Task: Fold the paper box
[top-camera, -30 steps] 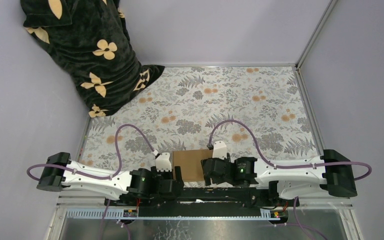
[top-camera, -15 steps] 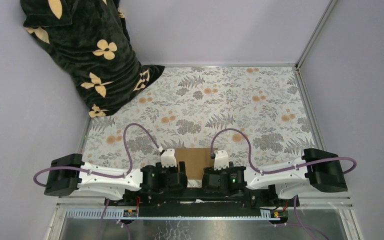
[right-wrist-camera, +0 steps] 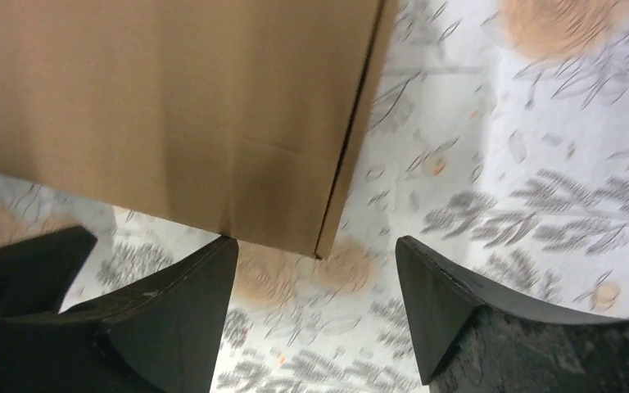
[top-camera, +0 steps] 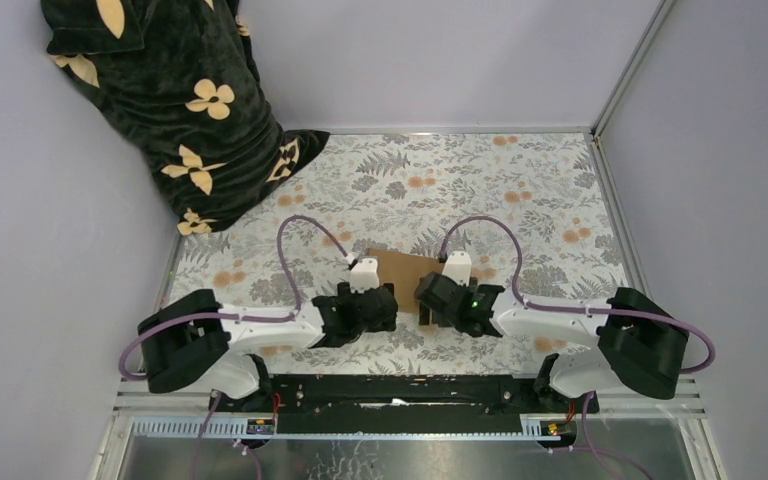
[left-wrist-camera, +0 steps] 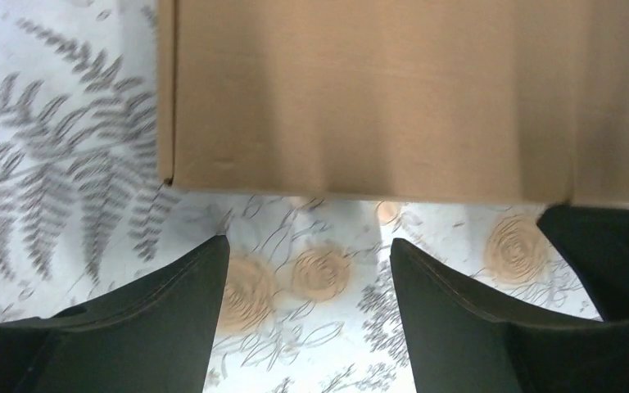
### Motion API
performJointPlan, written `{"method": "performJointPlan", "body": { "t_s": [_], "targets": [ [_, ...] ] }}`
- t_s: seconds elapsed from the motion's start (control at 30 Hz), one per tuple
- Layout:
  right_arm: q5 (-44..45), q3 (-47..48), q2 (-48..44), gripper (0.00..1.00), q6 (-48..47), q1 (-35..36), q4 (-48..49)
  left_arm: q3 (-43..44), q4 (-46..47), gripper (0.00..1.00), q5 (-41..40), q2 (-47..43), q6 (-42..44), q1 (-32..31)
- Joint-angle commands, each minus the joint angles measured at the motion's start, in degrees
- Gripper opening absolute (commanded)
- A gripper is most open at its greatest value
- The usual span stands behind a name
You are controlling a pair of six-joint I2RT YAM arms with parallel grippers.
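Observation:
The paper box [top-camera: 406, 268] is a closed, flat brown cardboard box lying on the floral table cover between my two grippers. In the left wrist view its near edge and left corner [left-wrist-camera: 409, 98] lie just beyond my left gripper [left-wrist-camera: 307, 254], which is open and empty. In the right wrist view its right corner [right-wrist-camera: 172, 115] lies just beyond my right gripper [right-wrist-camera: 315, 254], also open and empty, with the left finger [right-wrist-camera: 172, 319] at the box's edge. From above, the left gripper [top-camera: 390, 302] and right gripper [top-camera: 424, 297] sit side by side at the box's near edge.
A dark blanket with tan flowers [top-camera: 185, 110] is heaped at the back left corner. Grey walls close in the table on the left, back and right. A metal rail [top-camera: 410, 388] with the arm bases runs along the near edge.
Both arms have reached away from the near edge toward the table's middle. The box now lies farther from the rail than before, with both grippers still at its near edge.

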Motion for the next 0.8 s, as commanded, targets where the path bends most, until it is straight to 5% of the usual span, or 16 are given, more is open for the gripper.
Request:
{"method": "performJointPlan", "body": {
  "t_s": [0.0, 0.5, 0.7, 0.77],
  "targets": [
    [-3.36, 1.04, 1.68, 0.79, -9.71, -7.31, 4.62, 1.24, 6.49, 0.79, 6.54, 5.93, 6.77, 2.46],
    [-11.64, 7.43, 12.16, 0.8, -22.59, -22.78, 12.66, 5.83, 16.7, 0.81, 11.36, 12.09, 22.27, 17.93],
    [-13.94, 7.23, 3.22, 0.82, -23.3, -22.92, 7.82, 6.11, 8.06, 0.93, 11.81, -0.92, 22.52, 16.08],
    [-15.08, 5.21, -3.94, 0.93, -23.31, -22.88, 7.12, 5.52, 4.26, 0.99, 8.68, -8.2, 20.9, 14.15]
  ]
}}
